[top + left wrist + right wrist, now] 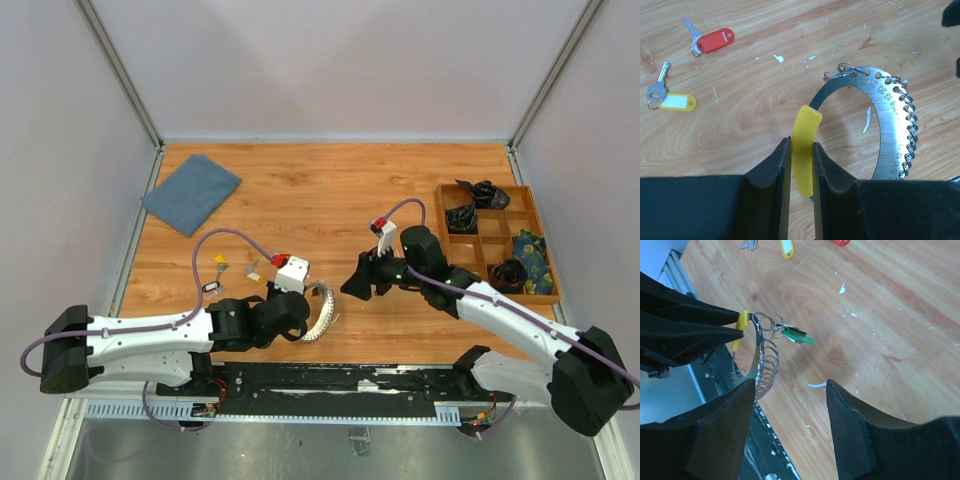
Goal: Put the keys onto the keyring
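While the left arm lies low along the near edge of the wooden table (330,190), I see the left end effector (802,150) clamped on the yellow plastic tag (807,125) of the silver metal keyring (890,115), which sits at the table's front middle. The right arm reaches in leftward, wrist bent down. The right end effector (790,390) is spread wide, holding nothing, near the ring's green tag (797,336). A red-tagged key (715,40) and a yellow-tagged key (677,102) lie on the table, apart from the ring.
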Controlling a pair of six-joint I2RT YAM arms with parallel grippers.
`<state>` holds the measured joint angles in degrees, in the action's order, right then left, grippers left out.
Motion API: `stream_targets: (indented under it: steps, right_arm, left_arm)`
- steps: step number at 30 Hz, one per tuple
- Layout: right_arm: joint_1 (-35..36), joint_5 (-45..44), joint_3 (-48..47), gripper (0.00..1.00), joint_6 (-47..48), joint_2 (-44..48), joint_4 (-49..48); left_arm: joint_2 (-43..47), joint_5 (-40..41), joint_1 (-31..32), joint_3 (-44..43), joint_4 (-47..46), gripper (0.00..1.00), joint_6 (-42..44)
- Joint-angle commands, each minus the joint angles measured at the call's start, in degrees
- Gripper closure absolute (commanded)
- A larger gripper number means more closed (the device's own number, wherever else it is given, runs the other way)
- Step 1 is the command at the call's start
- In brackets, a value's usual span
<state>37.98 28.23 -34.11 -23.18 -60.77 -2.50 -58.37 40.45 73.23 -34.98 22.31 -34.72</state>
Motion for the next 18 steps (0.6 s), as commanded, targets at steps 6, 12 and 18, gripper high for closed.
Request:
stream_targets:
  steps: [6,12,18]
  right_arm:
    - [1.29,9.79,-0.77,0.37,-12.23,-6.17,-9.59]
    - [3.97,9.91,-1.44,0.37,-12.69,-10.12,-11.08]
    - [4.98,9.46,-2.22,0.42,-12.67,-12.67,-10.82]
  left_arm:
    - [-0.56,2.22,-0.28,-1.09,-3.86,0.99,1.57]
    - [-0.99,2.33,-0.28,-1.82,-4.43,1.0,2.26]
    - [-1.48,2.53,-0.24,-3.02,-4.77,1.0,2.94]
